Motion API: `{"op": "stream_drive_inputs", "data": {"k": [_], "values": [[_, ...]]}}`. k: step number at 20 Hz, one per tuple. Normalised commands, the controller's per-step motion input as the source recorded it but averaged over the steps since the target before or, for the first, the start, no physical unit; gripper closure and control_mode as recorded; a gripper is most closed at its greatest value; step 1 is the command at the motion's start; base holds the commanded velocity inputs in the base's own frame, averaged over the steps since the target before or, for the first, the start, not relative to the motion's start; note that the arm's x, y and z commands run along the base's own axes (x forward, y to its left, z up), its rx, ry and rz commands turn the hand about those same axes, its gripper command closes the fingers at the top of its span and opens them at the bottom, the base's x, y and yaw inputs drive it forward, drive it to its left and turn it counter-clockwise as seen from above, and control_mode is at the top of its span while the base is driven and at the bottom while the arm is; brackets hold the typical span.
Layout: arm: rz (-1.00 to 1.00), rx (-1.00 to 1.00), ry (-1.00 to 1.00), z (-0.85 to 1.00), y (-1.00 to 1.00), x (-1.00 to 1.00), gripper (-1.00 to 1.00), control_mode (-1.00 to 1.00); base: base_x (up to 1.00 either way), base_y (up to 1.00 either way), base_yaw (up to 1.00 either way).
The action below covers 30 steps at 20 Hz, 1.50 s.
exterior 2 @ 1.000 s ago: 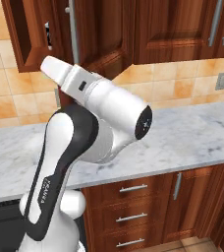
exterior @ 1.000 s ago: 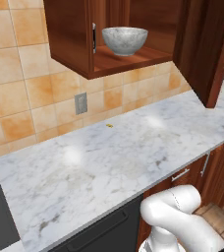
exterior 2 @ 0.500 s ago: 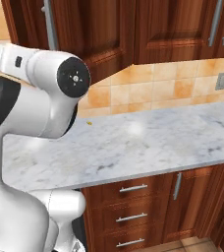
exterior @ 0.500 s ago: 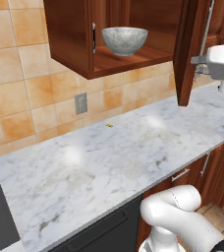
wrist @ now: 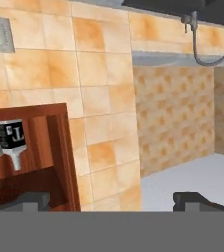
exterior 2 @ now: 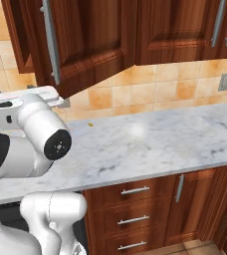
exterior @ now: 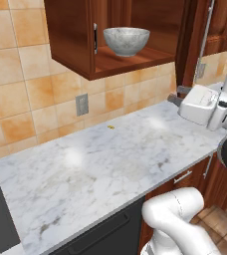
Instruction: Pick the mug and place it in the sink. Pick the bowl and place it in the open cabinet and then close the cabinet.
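One pincer, fingertips wide apart, holding nothing that we see. Beyond and above it, one open dark red-brown cabinet holds one wide speckled grey bowl. Farthest, we count one grey gooseneck tap.

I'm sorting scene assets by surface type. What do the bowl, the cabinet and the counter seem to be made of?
The bowl looks like matte stone or stoneware: grey and speckled. The cabinet looks like dark red-brown wood with faint grain and a satin sheen. The counter looks like polished marble: white with grey veins and soft glare spots.
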Motion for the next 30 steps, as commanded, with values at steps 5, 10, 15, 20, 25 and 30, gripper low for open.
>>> {"op": "stream_drive_inputs", "data": {"k": [5, 10, 15, 20, 25, 30], "values": [[0.00, 0.00, -0.50, -0.06, 0.45, 1.00, -1.00, -1.00, 0.00, 0.00, 0.00], [0.00, 0.00, -0.35, 0.00, 0.18, 1.00, -1.00, -1.00, 0.00, 0.00, 0.00], [0.01, 0.00, -0.26, -0.03, 0.03, 1.00, -1.00, -1.00, 0.00, 0.00, 0.00], [0.16, 0.00, -0.24, -0.34, 0.00, 1.00, -1.00, -1.00, 0.00, 0.00, 0.00], [0.23, 0.00, -0.07, -0.80, 0.00, 1.00, -1.00, -1.00, 0.00, 0.00, 0.00], [0.22, 0.00, -0.03, -0.89, 0.00, 1.00, -1.00, -1.00, 0.00, 0.00, 0.00]]}}
